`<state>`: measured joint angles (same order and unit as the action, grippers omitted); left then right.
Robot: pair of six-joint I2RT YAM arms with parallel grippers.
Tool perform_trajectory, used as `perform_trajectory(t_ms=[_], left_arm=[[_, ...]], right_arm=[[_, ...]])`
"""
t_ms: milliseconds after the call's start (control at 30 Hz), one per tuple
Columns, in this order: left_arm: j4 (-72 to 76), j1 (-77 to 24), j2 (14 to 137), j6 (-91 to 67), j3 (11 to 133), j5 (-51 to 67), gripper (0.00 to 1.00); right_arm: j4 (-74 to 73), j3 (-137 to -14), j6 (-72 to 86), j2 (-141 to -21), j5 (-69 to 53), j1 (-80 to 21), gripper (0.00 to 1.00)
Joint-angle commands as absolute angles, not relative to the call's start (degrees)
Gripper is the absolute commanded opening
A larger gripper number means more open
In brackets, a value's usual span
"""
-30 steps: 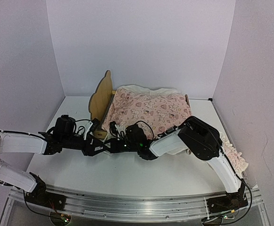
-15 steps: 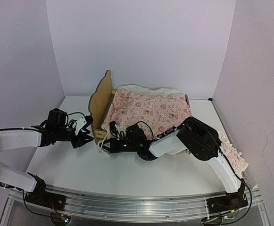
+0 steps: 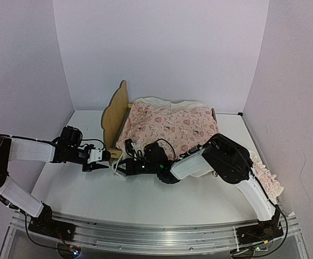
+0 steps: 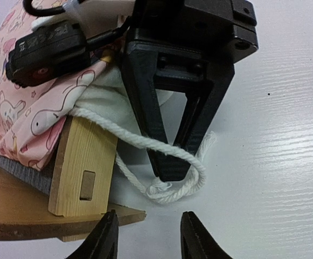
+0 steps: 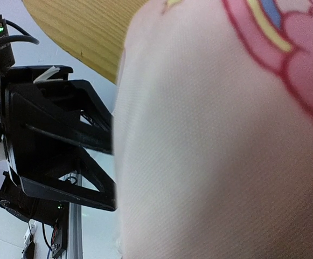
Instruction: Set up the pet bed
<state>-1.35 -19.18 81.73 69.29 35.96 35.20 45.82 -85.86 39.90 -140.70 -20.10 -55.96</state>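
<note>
The left gripper (image 4: 148,240) hangs released, jaws apart and empty, low over bare table (image 4: 285,135). Just ahead the right gripper (image 4: 169,167) is clenched, a white cord (image 4: 140,141) looped at its tip (pinched or not, I cannot tell). Beside both stands the pet bed (image 3: 116,107), corner post near, holding the pink quilt (image 3: 172,125). A ruffled pillow (image 3: 268,182) lies well apart, far right.

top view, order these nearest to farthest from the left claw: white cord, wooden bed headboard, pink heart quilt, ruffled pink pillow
From the left claw, top view:
1. white twisted cord, just to its right on the table
2. pale-wood pet bed, its bear-ear headboard end just behind the claw
3. pink heart-print quilt, on the bed, farther right
4. ruffled pink pillow, far right table edge
</note>
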Motion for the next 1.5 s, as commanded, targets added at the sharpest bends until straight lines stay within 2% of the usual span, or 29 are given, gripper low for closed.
perform_trajectory(t_ms=[0, 667, 800, 933, 1067, 1200, 1333, 1467], left_arm=[[3.2, -19.26, 84.75, 73.66, 38.87, 39.3, 0.37], [5.32, -21.45, 91.35, 73.87, 40.34, 36.44, 0.27], [4.86, -21.45, 91.86, 75.23, 40.17, 35.48, 0.18], [4.19, -21.53, 91.6, 75.24, 40.38, 36.02, 0.02], [4.48, -21.55, 90.96, 73.28, 40.79, 36.74, 0.0], [4.44, -21.53, 90.48, 70.63, 40.87, 36.49, 0.0], [3.93, -21.53, 90.08, 68.93, 40.74, 36.18, 0.0], [3.74, -21.55, 89.79, 67.12, 40.93, 36.21, 0.0]], right_arm=[[45.76, -86.04, 39.15, -141.07, -20.59, -55.07, 0.0], [46.19, -85.76, 38.39, -140.28, -20.94, -55.04, 0.0], [46.34, -85.55, 38.2, -140.01, -21.01, -55.05, 0.0], [46.45, -85.65, 38.2, -140.01, -21.01, -55.02, 0.0], [46.38, -84.49, 38.24, -139.38, -19.75, -55.06, 0.0], [45.83, -78.53, 34.77, -135.12, -15.3, -55.38, 0.2], [43.48, -71.98, 22.79, -129.67, -8.08, -57.83, 0.4], [41.88, -70.6, 15.32, -130.4, -2.51, -59.65, 0.51]])
